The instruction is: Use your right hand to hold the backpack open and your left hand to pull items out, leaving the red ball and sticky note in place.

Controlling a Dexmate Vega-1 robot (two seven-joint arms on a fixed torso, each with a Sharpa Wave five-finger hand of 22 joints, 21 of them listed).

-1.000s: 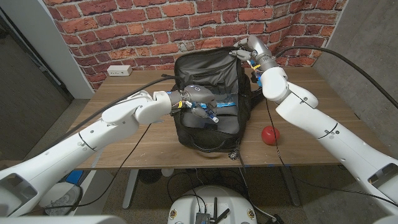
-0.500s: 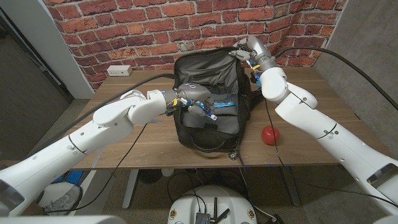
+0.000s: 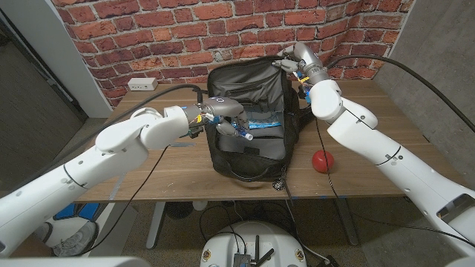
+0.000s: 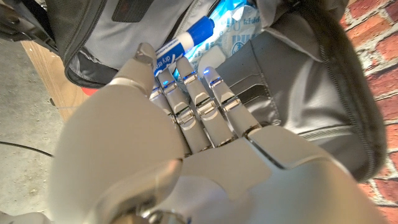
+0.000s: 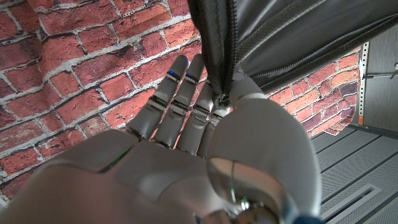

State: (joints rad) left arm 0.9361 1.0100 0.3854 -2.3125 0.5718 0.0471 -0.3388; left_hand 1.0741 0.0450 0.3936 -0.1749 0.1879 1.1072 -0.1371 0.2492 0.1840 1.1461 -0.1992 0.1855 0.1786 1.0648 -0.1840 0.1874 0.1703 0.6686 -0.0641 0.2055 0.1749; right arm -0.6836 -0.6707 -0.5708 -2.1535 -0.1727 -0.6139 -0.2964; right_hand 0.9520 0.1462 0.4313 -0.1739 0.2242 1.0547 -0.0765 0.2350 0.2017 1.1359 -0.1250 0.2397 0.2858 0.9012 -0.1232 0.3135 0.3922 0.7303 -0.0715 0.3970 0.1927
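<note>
The black backpack (image 3: 251,93) stands open at the middle of the table. My right hand (image 3: 297,56) holds its flap up at the far right corner, pinching the zipper edge (image 5: 219,59). My left hand (image 3: 223,111) is over the bag's left side and grips a blue and white marker (image 3: 244,133), whose tip sticks out below the fingers. In the left wrist view the marker (image 4: 185,38) lies under my curled fingers (image 4: 199,99). A blue and white packet (image 3: 265,122) sits inside the bag. The red ball (image 3: 321,159) lies on the table to the right of the bag.
A white power strip (image 3: 141,84) lies at the table's far left, near the brick wall. Black cables (image 3: 159,93) run along both arms. Bare wood of the table (image 3: 178,167) shows left and in front of the bag.
My left hand has lifted and drawn back to the left with the marker, only a little. The right hand has kept its hold.
</note>
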